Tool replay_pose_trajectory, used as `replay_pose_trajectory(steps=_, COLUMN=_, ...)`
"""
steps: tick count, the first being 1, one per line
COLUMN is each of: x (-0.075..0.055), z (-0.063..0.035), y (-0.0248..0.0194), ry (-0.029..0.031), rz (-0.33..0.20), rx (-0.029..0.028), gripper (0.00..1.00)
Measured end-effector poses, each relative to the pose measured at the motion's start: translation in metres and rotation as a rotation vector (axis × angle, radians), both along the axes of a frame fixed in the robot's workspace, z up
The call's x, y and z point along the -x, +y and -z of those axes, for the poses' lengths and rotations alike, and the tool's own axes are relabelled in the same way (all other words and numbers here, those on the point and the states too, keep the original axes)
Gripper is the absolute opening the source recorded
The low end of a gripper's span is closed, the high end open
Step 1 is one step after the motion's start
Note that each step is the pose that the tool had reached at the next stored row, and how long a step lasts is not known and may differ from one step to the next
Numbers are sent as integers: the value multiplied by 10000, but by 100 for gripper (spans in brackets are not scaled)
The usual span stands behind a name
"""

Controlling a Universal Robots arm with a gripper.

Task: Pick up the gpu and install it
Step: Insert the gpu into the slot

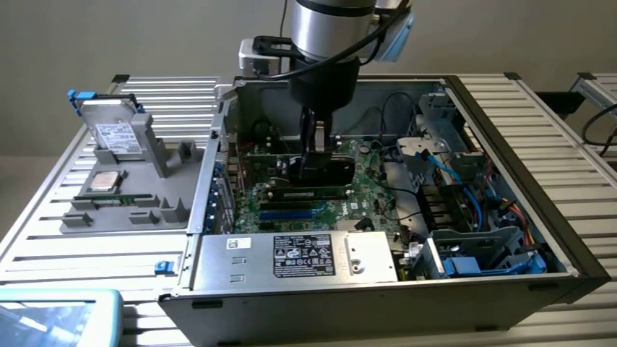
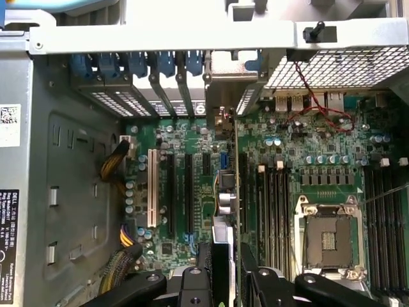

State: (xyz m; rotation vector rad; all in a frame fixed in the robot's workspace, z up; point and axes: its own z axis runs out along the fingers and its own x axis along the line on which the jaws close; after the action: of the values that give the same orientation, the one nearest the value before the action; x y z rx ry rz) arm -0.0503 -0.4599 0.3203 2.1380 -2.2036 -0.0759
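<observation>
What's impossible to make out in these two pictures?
Exterior view: the gpu hides the slot under it, so seating is unclear.
Wrist view: the gripper is cut off by the picture's edge; the gpu's face is turned away.
Exterior view: the silver box's label is too small to read.

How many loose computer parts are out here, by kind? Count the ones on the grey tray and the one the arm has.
hard drive: 1
processor chip: 1
memory stick: 1
gpu, held in the gripper: 1
Total: 4
</observation>
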Motion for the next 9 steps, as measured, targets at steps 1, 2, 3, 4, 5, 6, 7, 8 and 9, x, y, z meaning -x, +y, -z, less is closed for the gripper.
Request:
replay_pose_trajectory(steps=1, x=0, z=18, y=-12, ry=1, rz=0, rx=1, gripper=28)
replay_pose_trajectory(steps=2, x=0, z=38, y=-22, ry=-1, rz=0, rx=-2, gripper=28)
replay_pose_trajectory(steps=3, x=0, z=56, y=-31, ry=0, rz=0, rx=-2, gripper=28)
replay_pose_trajectory(steps=4, x=1, z=73, y=-38, ry=0, rz=1, rx=-1, gripper=28)
replay_pose_trajectory(steps=5, x=2, z=92, y=-44, ry=0, rz=1, rx=-1, gripper=28)
replay_pose_trajectory(steps=6, x=4, z=109, y=-50, ry=0, rz=1, rx=0, gripper=28)
replay_pose_trajectory(steps=7, x=6, z=127, y=-57, ry=0, rz=1, rx=0, gripper=28)
replay_pose_trajectory(steps=8, x=9, z=145, y=-66, ry=1, rz=0, rx=0, gripper=28)
replay_pose_trajectory(steps=9, x=12, z=164, y=-75, ry=2, rz=0, rx=0, gripper=28)
